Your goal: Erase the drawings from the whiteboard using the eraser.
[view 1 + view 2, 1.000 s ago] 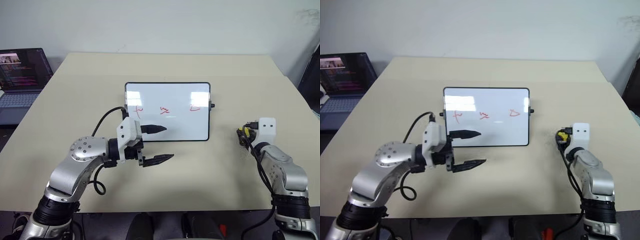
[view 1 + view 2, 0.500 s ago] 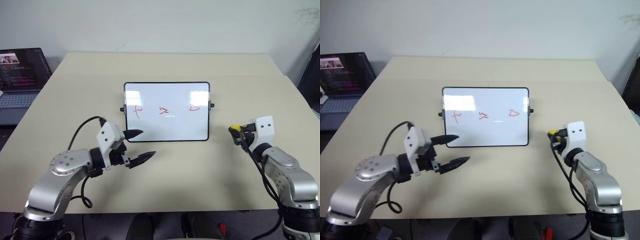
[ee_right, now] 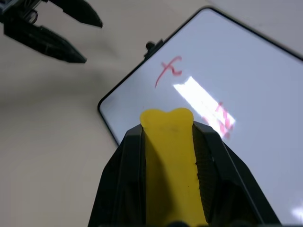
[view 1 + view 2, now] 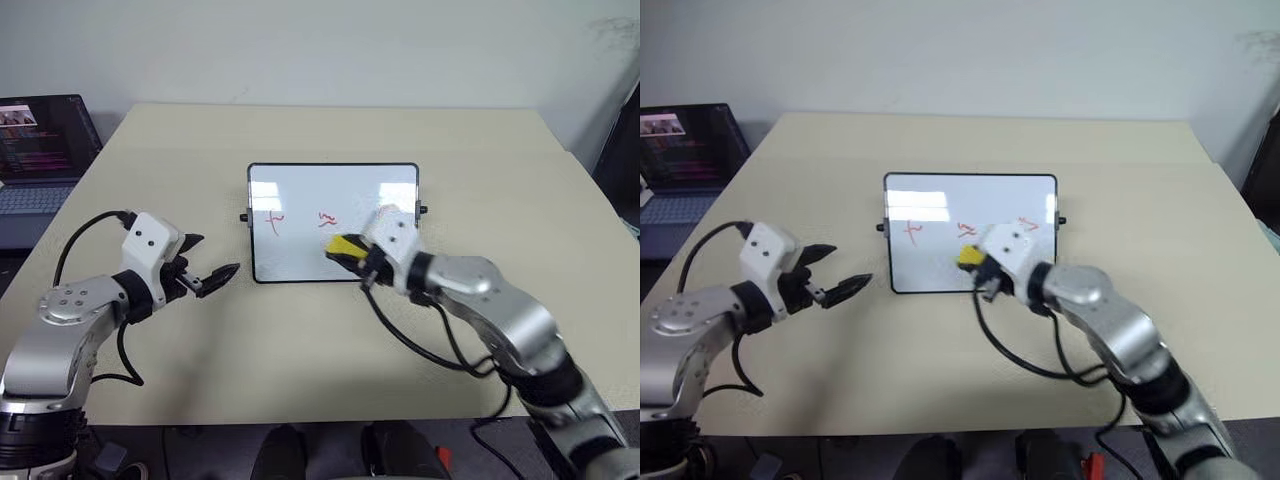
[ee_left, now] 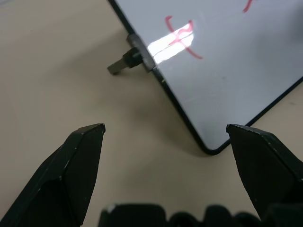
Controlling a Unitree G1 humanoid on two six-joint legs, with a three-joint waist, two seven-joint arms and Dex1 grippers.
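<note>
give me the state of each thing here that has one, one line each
whiteboard: standing on the table, drawn on
drawings: red marks, none wiped in the part that shows
eraser: gripped, off the table, in front of the board
right gripper: shut on the eraser
left gripper: open, nothing in it, beside the board's left edge
laptop: lid up, screen lit

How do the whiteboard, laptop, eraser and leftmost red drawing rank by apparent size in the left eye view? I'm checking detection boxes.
1. whiteboard, though the right gripper hides part of it
2. laptop, cut off by the picture's edge
3. eraser and leftmost red drawing: too alike to rank; the eraser is partly clamped.
</note>
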